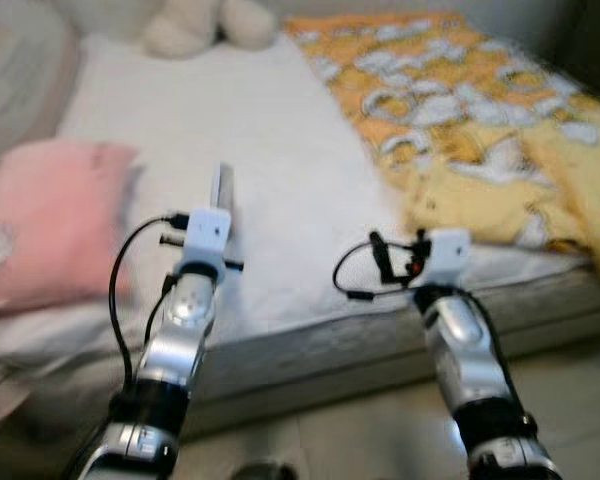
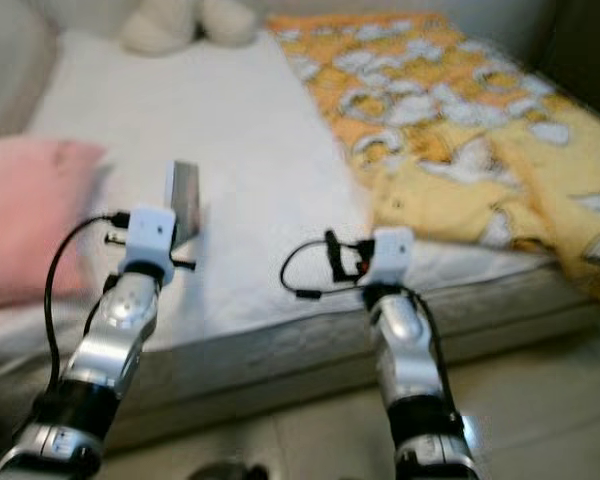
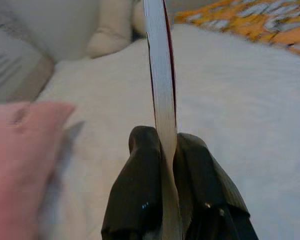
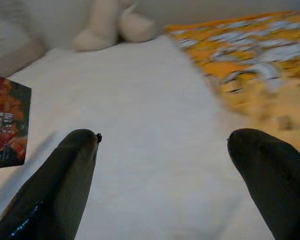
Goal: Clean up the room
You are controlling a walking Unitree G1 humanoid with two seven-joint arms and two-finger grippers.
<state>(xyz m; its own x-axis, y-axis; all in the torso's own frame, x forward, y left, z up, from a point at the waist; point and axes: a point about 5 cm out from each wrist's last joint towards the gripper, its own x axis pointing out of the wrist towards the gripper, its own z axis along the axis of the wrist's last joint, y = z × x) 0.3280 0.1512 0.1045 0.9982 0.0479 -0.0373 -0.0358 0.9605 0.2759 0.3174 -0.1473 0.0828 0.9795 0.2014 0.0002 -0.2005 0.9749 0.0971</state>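
My left gripper (image 3: 163,145) is shut on a thin book (image 3: 160,70), held edge-on above the white bed (image 1: 270,150). In the eye views the book (image 1: 221,192) stands upright just beyond the left wrist. Its dark red cover (image 4: 5,120) shows in the right wrist view. My right gripper (image 4: 162,150) is open with nothing between its fingers, held over the bed's near edge to the right of the book.
A pink pillow (image 1: 45,215) lies at the bed's left. A yellow and orange patterned blanket (image 1: 480,120) covers the right side. A cream plush toy (image 1: 205,25) sits at the head of the bed. Tiled floor (image 1: 360,440) runs below the mattress edge.
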